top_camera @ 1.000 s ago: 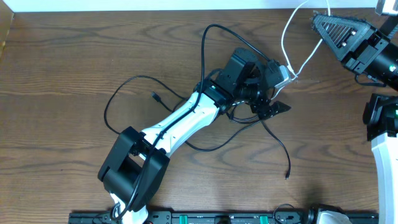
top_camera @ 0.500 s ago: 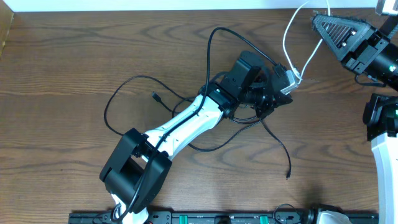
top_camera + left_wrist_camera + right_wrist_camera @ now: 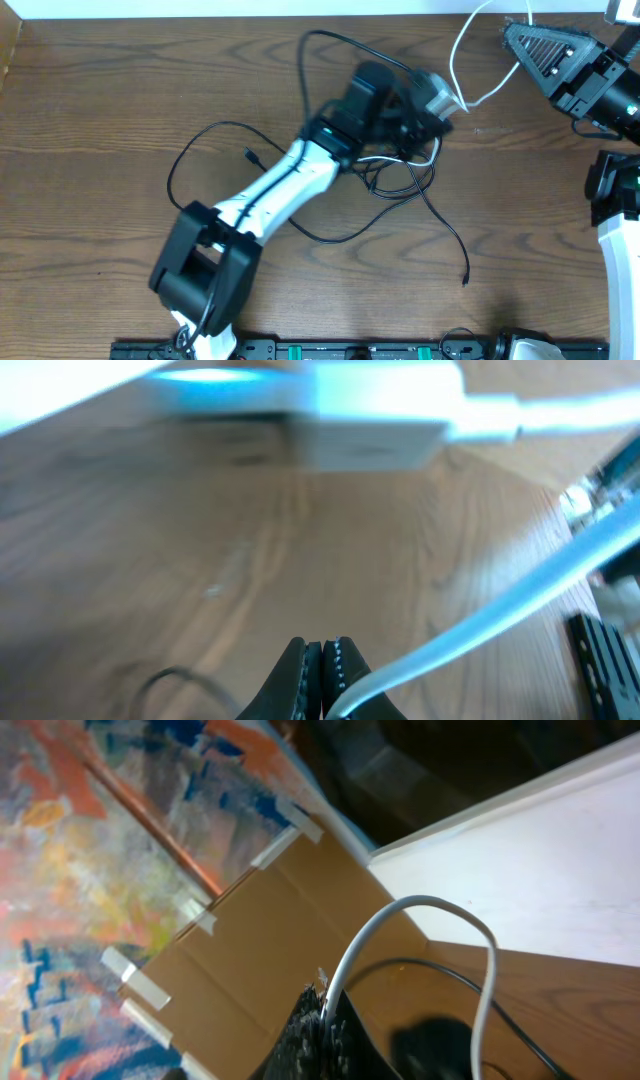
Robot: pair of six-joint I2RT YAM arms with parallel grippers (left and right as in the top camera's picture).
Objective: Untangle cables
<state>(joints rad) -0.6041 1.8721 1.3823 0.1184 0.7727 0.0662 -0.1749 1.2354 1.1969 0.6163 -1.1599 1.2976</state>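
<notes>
The thin black cable [image 3: 440, 215] lies in loops across the table middle. One small plug end [image 3: 247, 153] rests at the left and the other [image 3: 465, 281] at the front right. The white cable [image 3: 458, 50] runs from its blocky plug [image 3: 433, 93] by my left gripper [image 3: 432, 118] up to my right gripper [image 3: 508, 33]. In the left wrist view the left gripper [image 3: 322, 660] is shut, and the white cable [image 3: 480, 630] comes out from between its fingers. The right gripper [image 3: 325, 1015] is shut on the white cable [image 3: 430, 902], held above the table's far right corner.
A black rail [image 3: 350, 350] runs along the table's front edge. The right arm's white body [image 3: 615, 210] stands at the right edge. A cardboard box [image 3: 250, 940] stands at the left edge and a white wall lies beyond the far edge.
My left gripper has shut and swung toward the far edge and a little left, carrying the white plug along. The black loops near it shifted. The right arm has not moved.
</notes>
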